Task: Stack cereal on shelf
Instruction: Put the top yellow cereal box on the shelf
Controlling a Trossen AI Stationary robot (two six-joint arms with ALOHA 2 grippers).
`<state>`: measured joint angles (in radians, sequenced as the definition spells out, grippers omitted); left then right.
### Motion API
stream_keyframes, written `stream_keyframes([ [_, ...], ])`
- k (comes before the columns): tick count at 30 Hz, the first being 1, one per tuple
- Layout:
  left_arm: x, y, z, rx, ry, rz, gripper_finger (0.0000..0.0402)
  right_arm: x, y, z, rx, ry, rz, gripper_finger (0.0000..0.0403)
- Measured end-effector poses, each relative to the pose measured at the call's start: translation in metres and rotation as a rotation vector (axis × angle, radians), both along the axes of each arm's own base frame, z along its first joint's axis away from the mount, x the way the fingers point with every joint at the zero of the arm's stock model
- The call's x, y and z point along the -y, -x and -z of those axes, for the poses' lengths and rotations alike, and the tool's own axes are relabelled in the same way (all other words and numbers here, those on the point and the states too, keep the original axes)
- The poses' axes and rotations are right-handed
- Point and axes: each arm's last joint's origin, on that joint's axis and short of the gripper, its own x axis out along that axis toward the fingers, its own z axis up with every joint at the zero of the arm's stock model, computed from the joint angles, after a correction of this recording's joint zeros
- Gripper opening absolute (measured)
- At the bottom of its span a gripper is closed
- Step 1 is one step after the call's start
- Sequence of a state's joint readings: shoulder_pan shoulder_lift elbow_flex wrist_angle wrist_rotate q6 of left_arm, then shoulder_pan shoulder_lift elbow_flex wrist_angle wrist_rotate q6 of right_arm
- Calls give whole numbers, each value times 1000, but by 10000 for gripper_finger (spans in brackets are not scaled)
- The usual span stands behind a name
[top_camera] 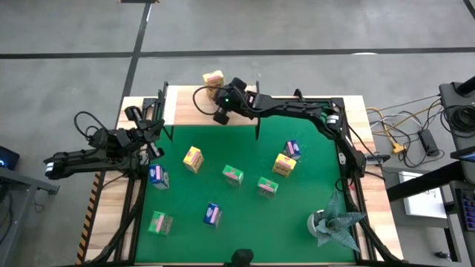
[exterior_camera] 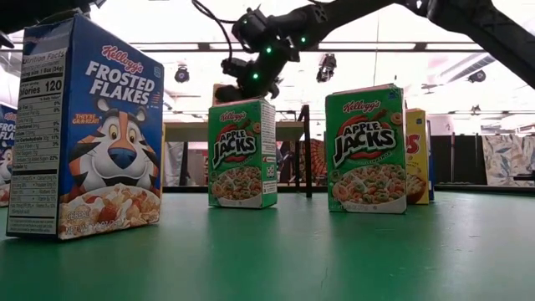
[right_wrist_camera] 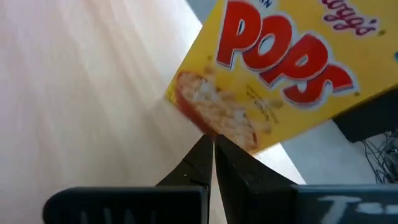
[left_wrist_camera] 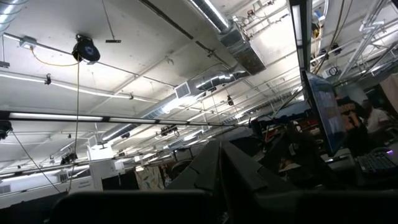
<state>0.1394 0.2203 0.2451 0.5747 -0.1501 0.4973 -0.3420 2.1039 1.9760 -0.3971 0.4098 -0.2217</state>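
A yellow cereal box (top_camera: 214,78) marked POPS (right_wrist_camera: 280,68) lies at the far edge of the light wood shelf (top_camera: 185,104), tilted in the right wrist view. My right gripper (top_camera: 220,90) reaches over the shelf from the right, shut, with its tips (right_wrist_camera: 212,142) at the box's lower edge. Several more cereal boxes stand on the green mat, among them a blue one (exterior_camera: 84,125), a green one (exterior_camera: 242,150) and another green one (exterior_camera: 368,146). My left gripper (left_wrist_camera: 219,155) waits at the table's left side, shut, pointing up at the ceiling. My right gripper's shut fingertips (right_wrist_camera: 202,152) come slanting down toward the far edge and stand at the lower edge of the yellow box's printed face (right_wrist_camera: 217,121). I cannot tell whether they touch it.
Boxes are scattered over the green mat (top_camera: 245,237): yellow (top_camera: 193,159), yellow (top_camera: 284,165), blue (top_camera: 158,176), green (top_camera: 233,174). A grey-green potted plant (top_camera: 334,222) sits at the near right. Black shelf posts (top_camera: 258,130) stand at the mat's far side.
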Motion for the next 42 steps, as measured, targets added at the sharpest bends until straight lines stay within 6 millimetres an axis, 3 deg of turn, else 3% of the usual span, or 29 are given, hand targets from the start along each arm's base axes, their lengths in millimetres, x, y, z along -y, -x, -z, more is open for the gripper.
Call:
stream_keyframes([
  [5, 0, 0, 0, 0, 0, 0, 0, 0, -2, -3, 37, -61, -103, 9],
  [15, 0, 0, 0, 0, 0, 0, 0, 7, -20, 7, 167, 22, -113, 9],
  [42, 0, 0, 0, 1, 0, 0, 0, 21, -19, 1, 260, 69, -90, 9],
])
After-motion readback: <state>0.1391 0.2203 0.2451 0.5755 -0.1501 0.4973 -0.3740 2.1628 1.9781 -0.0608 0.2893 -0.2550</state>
